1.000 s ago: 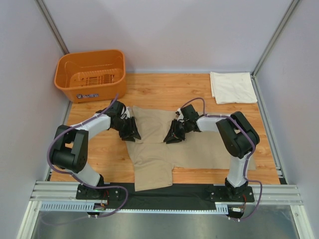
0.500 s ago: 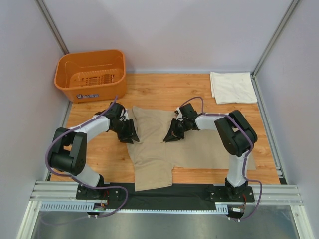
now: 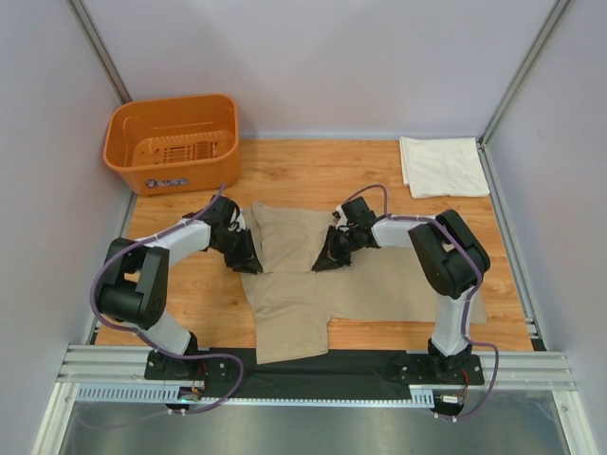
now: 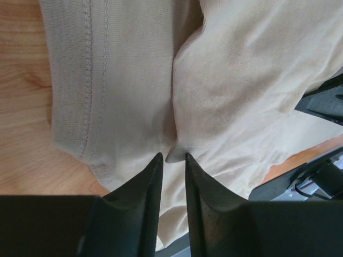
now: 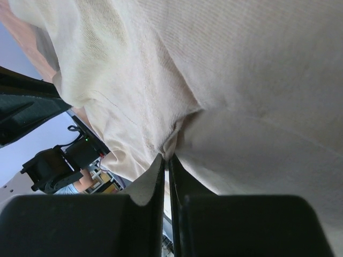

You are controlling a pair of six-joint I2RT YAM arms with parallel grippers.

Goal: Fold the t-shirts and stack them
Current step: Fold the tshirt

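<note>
Your right gripper has just pinched shut on a raised fold of the tan t-shirt - its fingers meet with cloth between them. Your left gripper is narrower than a second ago, but a slim gap is left between its jaws. A pucker of the same shirt sits at its tips, and you cannot tell whether it bites yet.

Seen from above, the arms have barely shifted; the closing jaws are the change. The tan shirt lies spread and rumpled on the wooden table between the two arms. The cream t-shirt lies folded at the far right corner, well apart. One side looks secured - the fold itself is not yet begun.
</note>
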